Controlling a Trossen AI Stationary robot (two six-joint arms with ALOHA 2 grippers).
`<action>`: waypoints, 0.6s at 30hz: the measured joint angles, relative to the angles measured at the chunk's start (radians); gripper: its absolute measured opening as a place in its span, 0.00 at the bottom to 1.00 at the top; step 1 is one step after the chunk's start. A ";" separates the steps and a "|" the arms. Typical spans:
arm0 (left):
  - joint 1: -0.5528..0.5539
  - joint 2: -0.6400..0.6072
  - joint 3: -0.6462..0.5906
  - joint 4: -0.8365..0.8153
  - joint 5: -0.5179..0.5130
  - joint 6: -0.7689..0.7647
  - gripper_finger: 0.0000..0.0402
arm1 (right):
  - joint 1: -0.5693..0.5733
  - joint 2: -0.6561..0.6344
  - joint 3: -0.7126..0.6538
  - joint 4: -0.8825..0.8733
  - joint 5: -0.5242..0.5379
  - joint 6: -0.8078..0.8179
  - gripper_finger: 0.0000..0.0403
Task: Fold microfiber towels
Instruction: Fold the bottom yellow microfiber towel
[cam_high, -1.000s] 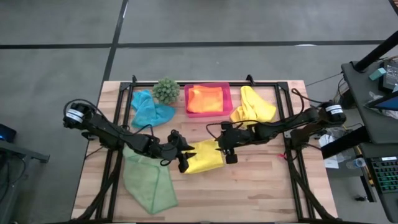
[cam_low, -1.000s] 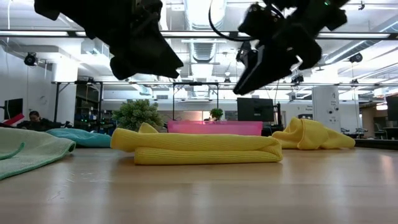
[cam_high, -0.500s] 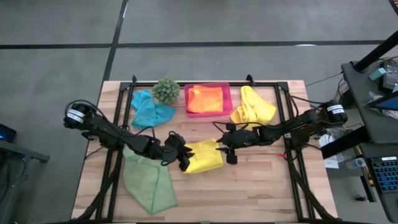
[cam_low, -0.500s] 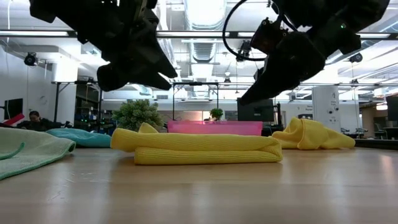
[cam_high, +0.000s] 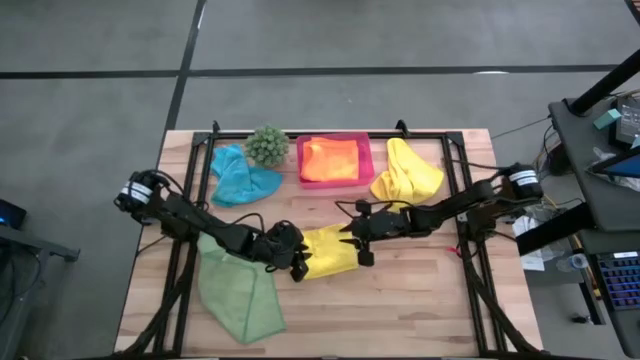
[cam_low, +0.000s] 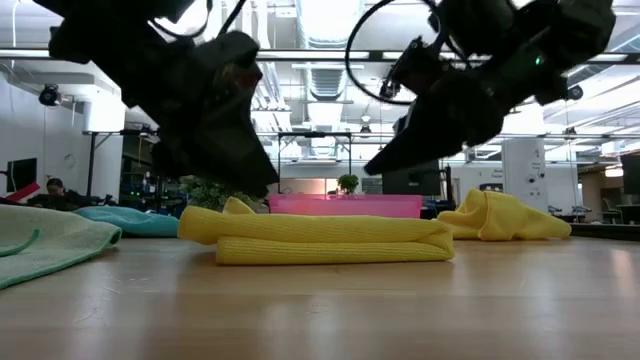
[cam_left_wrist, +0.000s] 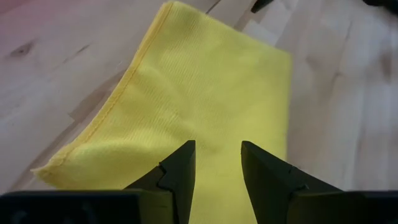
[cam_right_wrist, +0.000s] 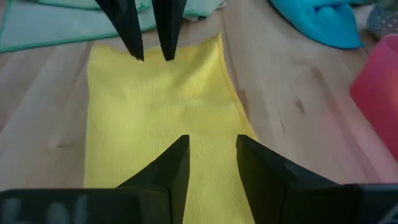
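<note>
Near table edge: bare wooden table (cam_high: 400, 300) runs open in front of the folded cloth, with free room toward the right corner.
Light green towel (cam_high: 238, 290): spread loosely at the front left, one corner close to the table's near edge, its far part under the left arm.
Folded yellow towel (cam_high: 328, 252): lies flat at mid-table, a neat rectangle with a stitched hem visible in the left wrist view; in the low view (cam_low: 320, 240) its layered edges stack evenly and touch the wood.
Left gripper (cam_high: 297, 262): poised at the folded towel's left end, fingers (cam_left_wrist: 180, 171) parted narrowly over the cloth, holding nothing.
Right gripper (cam_high: 357, 240): poised at the towel's right end, opposite the left one, fingers (cam_right_wrist: 171, 168) a narrow gap apart above the yellow cloth, gripping nothing.
Clearance: in the low view both grippers sit above the towel, not on it; bare wood lies between the folded towel and the items behind.
Second yellow towel (cam_high: 406, 172): crumpled in a heap at the rear right, beside the tray.
Pink tray (cam_high: 335, 182): at the rear centre, holding the orange towel (cam_high: 330, 158).
Teal towel (cam_high: 240, 178): bunched at the rear left, just beside the spiky green plant (cam_high: 267, 145) near the far edge.
</note>
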 joint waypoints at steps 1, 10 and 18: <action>0.000 0.004 0.000 -0.003 0.000 0.000 0.28 | 0.000 0.027 0.001 0.024 0.000 0.000 0.29; 0.001 0.016 -0.003 -0.073 0.004 -0.009 0.28 | -0.009 0.144 0.068 -0.132 0.082 -0.023 0.15; 0.001 0.021 -0.004 -0.143 0.025 -0.034 0.28 | -0.007 0.062 0.076 -0.345 0.108 -0.035 0.06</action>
